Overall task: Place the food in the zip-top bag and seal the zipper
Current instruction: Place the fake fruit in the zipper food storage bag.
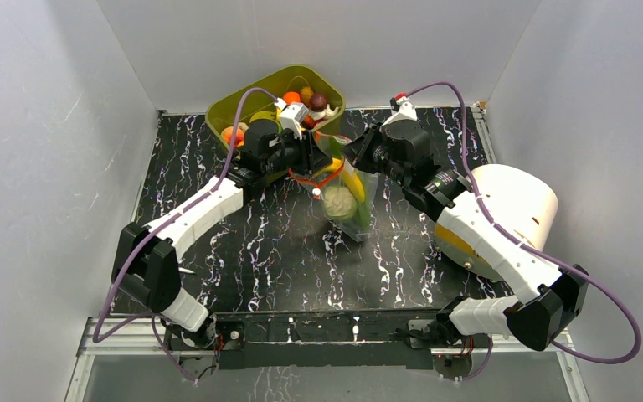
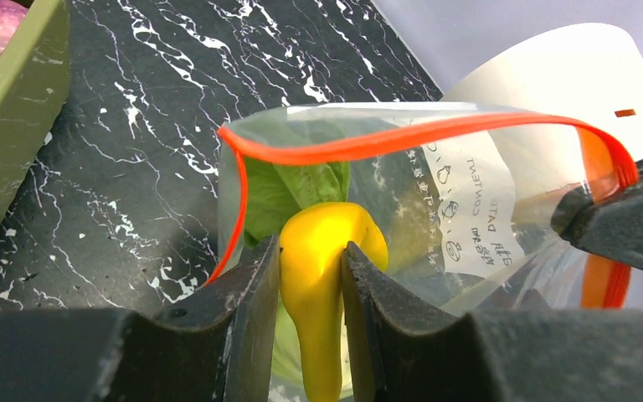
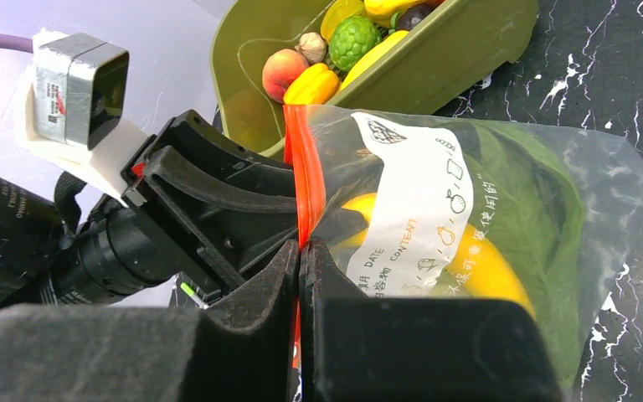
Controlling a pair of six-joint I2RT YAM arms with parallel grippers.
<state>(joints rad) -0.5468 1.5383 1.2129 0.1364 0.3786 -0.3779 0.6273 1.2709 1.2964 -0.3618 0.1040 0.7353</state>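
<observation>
The clear zip-top bag [image 1: 347,197] hangs above the table's middle, its red-orange zipper [image 2: 402,141] standing open. My left gripper [image 2: 311,255] is shut on the yellow banana [image 2: 322,276] and holds it inside the bag's mouth, over the green leaf [image 2: 289,188]. My right gripper [image 3: 300,251] is shut on the zipper strip [image 3: 304,176] at the bag's edge and holds the bag up. A pale green cabbage [image 1: 339,203] lies inside near the bottom. The banana [image 3: 477,264] and the leaf [image 3: 536,218] show through the plastic in the right wrist view.
An olive-green tub [image 1: 243,105] with several toy fruits [image 3: 335,59] stands at the back, left of centre, just behind the left gripper. A white cylinder [image 1: 515,197] lies at the right, under the right arm. Grey walls close in the black marbled table [image 1: 285,251].
</observation>
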